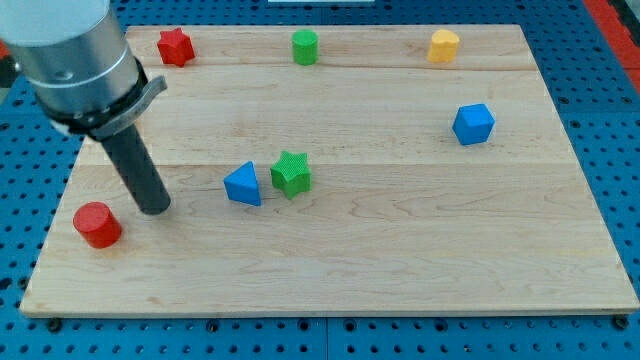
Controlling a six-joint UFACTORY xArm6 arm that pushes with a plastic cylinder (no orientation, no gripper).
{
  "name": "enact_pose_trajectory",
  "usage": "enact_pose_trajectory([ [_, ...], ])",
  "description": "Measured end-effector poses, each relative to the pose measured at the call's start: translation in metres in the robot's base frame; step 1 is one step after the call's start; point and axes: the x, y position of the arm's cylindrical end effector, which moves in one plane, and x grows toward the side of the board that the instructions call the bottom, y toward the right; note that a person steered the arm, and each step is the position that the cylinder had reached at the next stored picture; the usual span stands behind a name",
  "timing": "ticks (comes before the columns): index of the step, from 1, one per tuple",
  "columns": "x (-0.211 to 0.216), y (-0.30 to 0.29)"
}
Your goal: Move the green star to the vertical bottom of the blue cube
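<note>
The green star (291, 173) lies near the middle of the wooden board (400, 250), touching or almost touching a blue triangular block (243, 185) on its left. The blue cube (473, 123) sits far to the view's right and a little higher. My tip (155, 209) rests on the board at the view's left, well left of the blue triangle and the green star, just up and right of a red cylinder (97, 224).
Along the view's top edge stand a red star (175, 46), a green cylinder (305, 46) and a yellow block (444, 45). The board lies on a blue perforated surface (620, 120).
</note>
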Motion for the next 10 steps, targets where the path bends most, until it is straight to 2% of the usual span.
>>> enact_pose_trajectory([
  [1, -0.032, 0.058],
  [2, -0.032, 0.116],
  [10, -0.042, 0.118],
])
